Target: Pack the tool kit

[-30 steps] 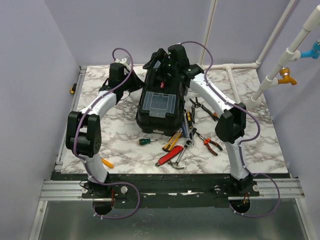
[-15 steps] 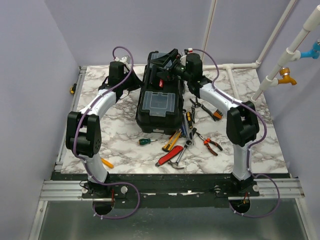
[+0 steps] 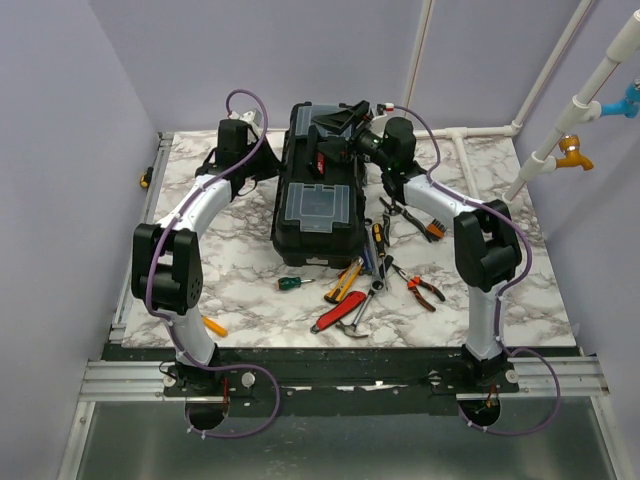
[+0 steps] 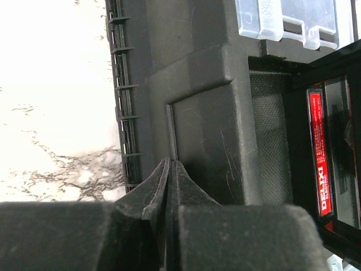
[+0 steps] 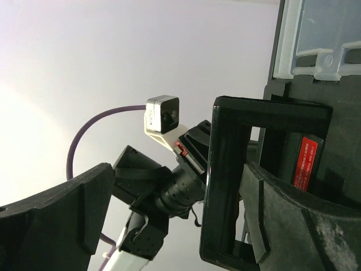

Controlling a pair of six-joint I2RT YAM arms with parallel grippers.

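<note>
Top view, toolbox: we see the toolbox (image 3: 318,228) on the worktop (image 3: 250,270), centre to upper centre of the frame. Its lid looks shut, with a clear lid compartment (image 3: 315,205) facing up.
Top view, tools: the tools (image 3: 365,285) lie loose on the worktop at lower centre, just below and right of the toolbox. We see none inside it.
Top view, grippers: the right gripper (image 3: 350,135) is at the handle (image 3: 335,142) in the upper centre. The left gripper (image 3: 268,168) is against the toolbox's left flank.
Left wrist, gripper: the left gripper (image 4: 171,165) has its fingers pressed together and holds nothing. Its tips rest at the toolbox (image 4: 208,124) wall, bottom centre. The handle's red label (image 4: 318,152) is at the right edge.
Right wrist, gripper: the right gripper (image 5: 176,175) is spread wide. The black handle (image 5: 223,186) stands between the fingers, close to the right-hand finger (image 5: 282,220) and well clear of the other. Nothing is clamped.
Step in hand: we judge this to be opening the toolbox, so packing has hardly begun.
Next move: we think the right gripper must close on the handle and raise the lid. The left gripper would brace the toolbox so it does not slide or tip. We cannot tell whether the latches are undone, and that decides whether the lid lifts.
</note>
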